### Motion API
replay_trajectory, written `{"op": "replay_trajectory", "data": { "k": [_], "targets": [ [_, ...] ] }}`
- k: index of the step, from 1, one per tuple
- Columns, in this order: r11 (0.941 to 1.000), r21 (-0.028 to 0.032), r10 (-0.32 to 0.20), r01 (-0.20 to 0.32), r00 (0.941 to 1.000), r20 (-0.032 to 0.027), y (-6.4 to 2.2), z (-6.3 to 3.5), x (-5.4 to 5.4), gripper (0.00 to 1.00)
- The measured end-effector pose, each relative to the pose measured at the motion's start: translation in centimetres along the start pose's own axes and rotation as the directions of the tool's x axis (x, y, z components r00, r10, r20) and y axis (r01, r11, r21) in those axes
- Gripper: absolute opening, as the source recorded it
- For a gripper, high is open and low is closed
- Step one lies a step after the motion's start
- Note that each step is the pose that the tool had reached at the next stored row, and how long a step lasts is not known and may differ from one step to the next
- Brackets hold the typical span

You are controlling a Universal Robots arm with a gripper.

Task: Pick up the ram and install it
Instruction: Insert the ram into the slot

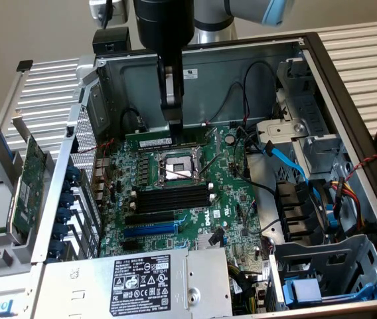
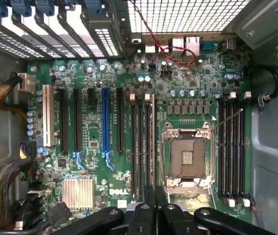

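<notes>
Open computer case (image 1: 241, 73) lying on its side, lid off. Inside we note the green motherboard (image 1: 235, 193) on the floor of the case. A grey power supply (image 1: 142, 279) with a black label sits along the near edge. A metal drive cage (image 1: 328, 266) stands at the exterior view's right, with a blue cable (image 1: 285, 159) running toward the board.

CPU socket (image 1: 177, 166) mid-board, with no cooler on it. On its near side are four black memory slots (image 1: 172, 198), all vacant.

The ram (image 1: 150, 141) is held on edge in the air by the gripper. Its white label faces the camera and it runs parallel to the vacant slots.

Gripper (image 1: 175, 125) hangs straight down over the ram, its tip at the stick's top edge, toward its middle. In the wrist view we see the jaws clenched together, the ram's thin edge running out from between them.

Outside the case, at the exterior view's left, a larger green expansion card (image 1: 29, 189) leans in a grey tray.
</notes>
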State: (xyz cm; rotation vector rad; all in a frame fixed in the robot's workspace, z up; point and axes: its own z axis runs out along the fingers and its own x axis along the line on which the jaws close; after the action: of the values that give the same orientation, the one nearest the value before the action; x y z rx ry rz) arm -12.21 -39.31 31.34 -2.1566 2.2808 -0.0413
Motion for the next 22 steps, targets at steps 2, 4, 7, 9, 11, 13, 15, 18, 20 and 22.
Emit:
{"op": "replay_trajectory", "data": {
  "k": [2,4,7,9,11,13,15,18,20,22],
  "targets": [
    [1.0,0.0002,0.0,0.0,1.0,0.0002,0.01,0.26,0.0,0.12],
    [1.0,0.0002,0.0,0.0,1.0,-0.0001,0.01,0.41,0.1,0.12],
    [1.0,0.0002,0.0,0.0,1.0,0.0001,0.02,0.54,0.2,0.12],
    [1.0,0.0003,0.0,0.0,1.0,0.0001,0.01,0.6,0.2,0.12],
    [1.0,0.0003,-0.001,0.001,1.0,0.0001,0.02,0.8,0.2,0.12],
    [1.0,0.0002,-0.001,0.001,1.0,0.0,0.03,1.12,0.2,0.12],
    [1.0,0.0003,-0.001,0.001,1.0,0.0002,0.04,1.48,0.2,0.12],
    [1.0,0.0002,-0.001,0.001,1.0,0.0001,0.05,2.01,0.2,0.12],
    [1.0,0.0001,0.0,0.0,1.0,0.0,0.06,2.18,0.3,0.12],
    [1.0,0.0002,-0.001,0.001,1.0,0.0001,0.05,2.29,0.4,0.12]
  ]
}}
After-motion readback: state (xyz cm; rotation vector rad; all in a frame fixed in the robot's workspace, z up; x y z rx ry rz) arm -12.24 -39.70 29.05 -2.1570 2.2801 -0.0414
